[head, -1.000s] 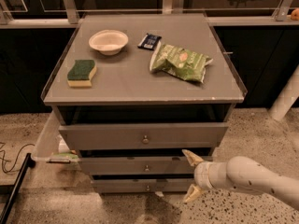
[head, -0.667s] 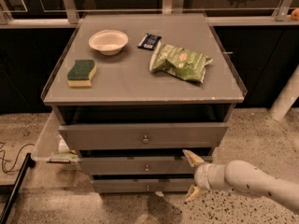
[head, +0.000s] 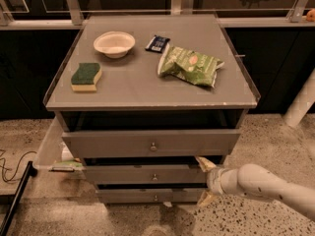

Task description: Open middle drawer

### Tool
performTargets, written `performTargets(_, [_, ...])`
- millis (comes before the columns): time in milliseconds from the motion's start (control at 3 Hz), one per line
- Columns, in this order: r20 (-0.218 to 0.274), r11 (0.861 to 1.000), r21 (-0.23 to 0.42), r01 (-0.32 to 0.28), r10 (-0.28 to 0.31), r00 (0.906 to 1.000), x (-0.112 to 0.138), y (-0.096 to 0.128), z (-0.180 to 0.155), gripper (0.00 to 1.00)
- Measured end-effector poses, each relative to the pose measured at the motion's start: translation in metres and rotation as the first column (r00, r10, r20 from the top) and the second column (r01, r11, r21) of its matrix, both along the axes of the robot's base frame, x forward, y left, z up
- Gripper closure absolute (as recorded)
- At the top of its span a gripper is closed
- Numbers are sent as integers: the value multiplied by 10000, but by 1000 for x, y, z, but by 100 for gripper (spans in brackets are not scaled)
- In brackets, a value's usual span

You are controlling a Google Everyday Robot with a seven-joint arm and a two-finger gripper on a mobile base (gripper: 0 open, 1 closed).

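Observation:
The cabinet has three grey drawer fronts, each with a small round knob. The middle drawer (head: 147, 174) sits a little pulled out under the taller top drawer (head: 147, 142) and above the slim bottom drawer (head: 142, 196). Its knob (head: 154, 177) is at centre. My gripper (head: 205, 181) is at the right end of the middle drawer front, well right of the knob. It is open, with one finger (head: 204, 162) at the drawer's upper edge and the other below it. It holds nothing.
On the cabinet top (head: 128, 90) lie a white bowl (head: 114, 44), a green-and-yellow sponge (head: 86, 76), a dark packet (head: 157, 43) and a green chip bag (head: 191, 65). A side shelf (head: 49, 151) sticks out left. A black cable (head: 12, 166) lies on the floor.

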State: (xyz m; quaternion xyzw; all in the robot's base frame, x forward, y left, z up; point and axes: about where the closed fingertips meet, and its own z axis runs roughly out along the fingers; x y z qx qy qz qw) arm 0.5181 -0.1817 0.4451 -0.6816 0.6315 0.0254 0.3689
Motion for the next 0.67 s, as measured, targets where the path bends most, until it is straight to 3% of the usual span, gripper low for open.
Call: performTargets(667, [-448,9965,646,-526,555,9975,25,6,-3,0])
